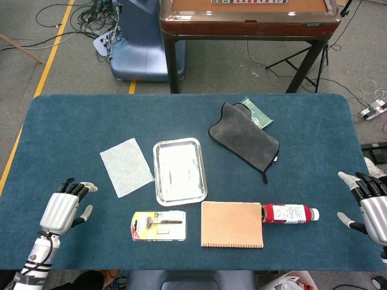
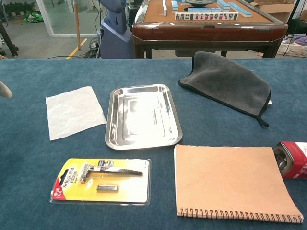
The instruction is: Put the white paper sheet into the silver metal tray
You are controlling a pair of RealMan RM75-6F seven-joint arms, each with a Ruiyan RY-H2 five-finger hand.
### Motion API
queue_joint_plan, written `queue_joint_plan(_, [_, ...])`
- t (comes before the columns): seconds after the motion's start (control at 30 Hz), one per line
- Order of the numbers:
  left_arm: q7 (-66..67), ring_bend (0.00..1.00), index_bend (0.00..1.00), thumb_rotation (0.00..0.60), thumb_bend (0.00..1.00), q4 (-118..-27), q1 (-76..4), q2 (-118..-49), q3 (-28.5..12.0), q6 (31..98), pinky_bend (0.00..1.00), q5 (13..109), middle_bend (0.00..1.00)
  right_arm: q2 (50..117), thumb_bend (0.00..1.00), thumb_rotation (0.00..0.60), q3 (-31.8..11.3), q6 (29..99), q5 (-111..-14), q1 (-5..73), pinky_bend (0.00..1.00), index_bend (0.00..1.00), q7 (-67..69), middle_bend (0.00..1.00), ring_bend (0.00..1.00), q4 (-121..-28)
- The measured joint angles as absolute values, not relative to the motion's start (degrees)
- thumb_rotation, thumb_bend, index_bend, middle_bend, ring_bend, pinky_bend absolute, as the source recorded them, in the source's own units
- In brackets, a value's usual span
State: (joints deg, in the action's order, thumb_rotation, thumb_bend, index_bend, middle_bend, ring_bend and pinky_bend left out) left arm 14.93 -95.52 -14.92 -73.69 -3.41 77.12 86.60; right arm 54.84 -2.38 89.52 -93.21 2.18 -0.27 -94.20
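Fingers spread and released on both hands; paper sheet beside tray.

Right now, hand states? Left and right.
Left hand: open, fingers apart, holding nothing.
Right hand: open, fingers apart, holding nothing.

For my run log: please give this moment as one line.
left hand: open, near paper sheet | right hand: open | tray: empty
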Motion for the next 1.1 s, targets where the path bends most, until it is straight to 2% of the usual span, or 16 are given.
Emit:
queue_joint_plan(0.13, [15.0,0.30,0.35,0.600,0.33,-91.9,-17.8,-76.4,-4.1,72.9,0.13,85.7,0.32,54.9,0.09,0.600,-2.3,89.1,-92.5,2.0,0.20,0.17,-0.1,0.24,0.14,-94.1])
queue_joint_plan(0.27, [15.5,0.26,0.30,0.600,0.25,-88.2,-20.2,-79.5,-4.7,69.8,0.13,84.5,0.32,55.3,0.09,0.600,-2.1,89.0,-92.2,1.9,0.20,0.17,0.2,0.24,0.14,-93.9])
queue_joint_plan(0.37, [15.9,0.25,0.30,0.600,0.22,-85.4,-21.5,-81.8,-5.1,68.4,0.13,83.6,0.32,55.4,0.09,0.600,-2.0,88.9,-91.9,1.8,0.20,0.16,0.4,0.24,0.14,-93.7])
queue_joint_plan(0.63, [16.6,0.24,0.30,0.600,0.22,-79.2,-23.8,-86.8,-5.7,66.2,0.13,81.5,0.32,55.6,0.09,0.600,-1.9,88.9,-91.4,1.6,0.20,0.17,0.8,0.24,0.14,-93.4])
queue_joint_plan(1.1, [17.5,0.24,0.29,0.600,0.22,-73.7,-25.9,-91.5,-6.1,63.9,0.13,78.3,0.31,56.0,0.09,0.600,-1.7,88.9,-90.8,1.2,0.20,0.17,1.9,0.24,0.14,-92.5])
